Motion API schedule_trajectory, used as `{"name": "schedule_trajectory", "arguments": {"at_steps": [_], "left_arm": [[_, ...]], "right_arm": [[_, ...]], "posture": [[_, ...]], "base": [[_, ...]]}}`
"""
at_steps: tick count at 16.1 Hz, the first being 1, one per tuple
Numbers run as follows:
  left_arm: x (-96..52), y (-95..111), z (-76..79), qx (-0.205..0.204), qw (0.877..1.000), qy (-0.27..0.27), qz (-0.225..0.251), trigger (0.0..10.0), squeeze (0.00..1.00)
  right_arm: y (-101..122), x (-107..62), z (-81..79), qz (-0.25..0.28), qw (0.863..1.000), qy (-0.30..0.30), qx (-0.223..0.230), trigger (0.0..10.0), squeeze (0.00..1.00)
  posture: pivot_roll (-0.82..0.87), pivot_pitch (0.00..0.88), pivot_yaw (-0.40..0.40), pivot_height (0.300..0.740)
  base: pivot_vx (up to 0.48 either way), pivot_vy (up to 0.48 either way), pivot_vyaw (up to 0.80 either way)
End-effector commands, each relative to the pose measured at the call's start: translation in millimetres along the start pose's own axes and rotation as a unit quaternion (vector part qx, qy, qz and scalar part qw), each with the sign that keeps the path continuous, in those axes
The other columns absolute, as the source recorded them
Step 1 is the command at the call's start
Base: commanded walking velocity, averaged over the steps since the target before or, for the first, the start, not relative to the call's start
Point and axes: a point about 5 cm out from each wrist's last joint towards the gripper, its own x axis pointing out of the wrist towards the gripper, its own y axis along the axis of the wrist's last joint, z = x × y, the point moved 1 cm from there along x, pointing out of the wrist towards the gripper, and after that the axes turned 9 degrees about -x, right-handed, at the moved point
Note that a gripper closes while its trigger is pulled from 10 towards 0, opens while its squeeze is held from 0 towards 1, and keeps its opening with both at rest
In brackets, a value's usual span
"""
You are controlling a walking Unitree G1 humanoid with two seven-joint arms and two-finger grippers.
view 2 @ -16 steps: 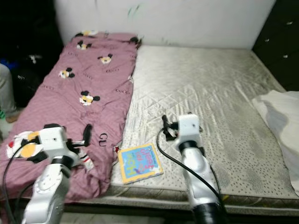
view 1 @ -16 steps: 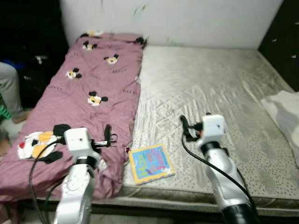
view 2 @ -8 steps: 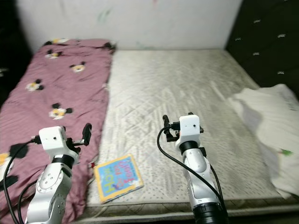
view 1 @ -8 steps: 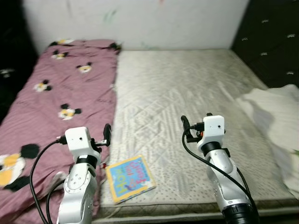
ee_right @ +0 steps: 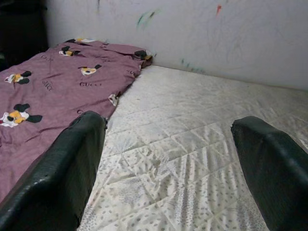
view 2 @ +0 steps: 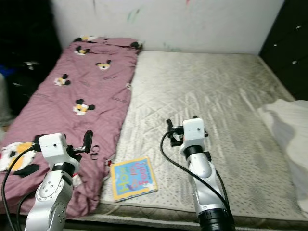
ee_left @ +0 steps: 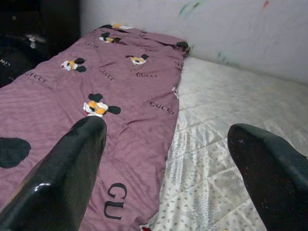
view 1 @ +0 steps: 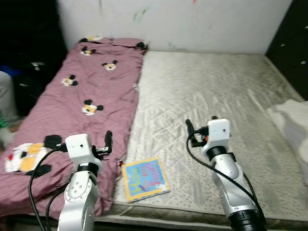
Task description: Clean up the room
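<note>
I take the bed (view 1: 216, 91) as my landmark: a bare quilted mattress against a pale wall (view 1: 192, 21) marked with scribbles. At the far left, off the bed's left side, I see a bit of grey cloth and something green at the picture's edge; it may be a person's leg, but it is too cut off for me to be sure. Over the bed's left part lies a purple blanket (view 1: 82, 101) printed with cartoon mice, running from the wall end down to the near edge, where it hangs off.

My left tool (ee_left: 168, 159) hovers above the blanket's near end, close to where the blanket meets bare mattress. Its two black fingers (ee_left: 72, 173) stand wide apart with nothing between them.

Just right of the blanket's edge, on the mattress near the bed's front rim, lies a children's picture book (view 1: 146, 179), flat, with its blue and yellow cover up.

Right of the book, my right tool (ee_right: 168, 168) hangs over the middle of the mattress, released as well, fingers (ee_right: 70, 168) spread and empty, pointing toward the wall.

At the bed's right edge a white sheet (view 1: 291, 120) lies crumpled, and beyond it stands a dark cabinet (view 1: 291, 43).
</note>
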Motion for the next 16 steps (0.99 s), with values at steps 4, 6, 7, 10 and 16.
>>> {"name": "schedule_trajectory", "arguments": {"at_steps": [4,6,7,10,16], "left_arm": [[1.2,-0.1,2.5,-0.001,1.0,-0.007,-0.006,10.0,0.0],[1.7,0.6,2.8,0.002,1.0,-0.008,-0.003,10.0,0.0],[1.8,1.2,3.4,0.002,1.0,-0.01,0.0,10.0,0.0],[2.3,1.7,4.3,0.002,1.0,-0.013,0.001,10.0,0.0],[2.8,1.8,4.5,0.001,1.0,-0.014,0.001,10.0,0.0]], "right_arm": [[-0.4,-0.1,3.1,-0.001,1.0,-0.006,0.001,10.0,0.0],[-0.5,0.3,3.0,-0.002,1.0,-0.007,0.002,10.0,0.0],[-0.4,0.5,3.2,-0.002,1.0,-0.008,0.002,10.0,0.0],[-0.3,1.4,3.4,-0.002,1.0,-0.009,0.003,10.0,0.0],[-0.2,2.0,3.1,-0.002,1.0,-0.01,0.008,10.0,0.0]], "posture": [[0.04,0.039,0.009,0.74],[0.04,0.039,0.009,0.74],[0.04,0.037,0.008,0.74],[0.04,0.036,0.009,0.74],[0.04,0.032,0.009,0.74]], "base": [[0.0,0.48,0.0],[0.0,0.42,0.0],[0.0,0.0,0.0],[0.0,0.0,0.0],[0.0,0.0,0.0]]}}
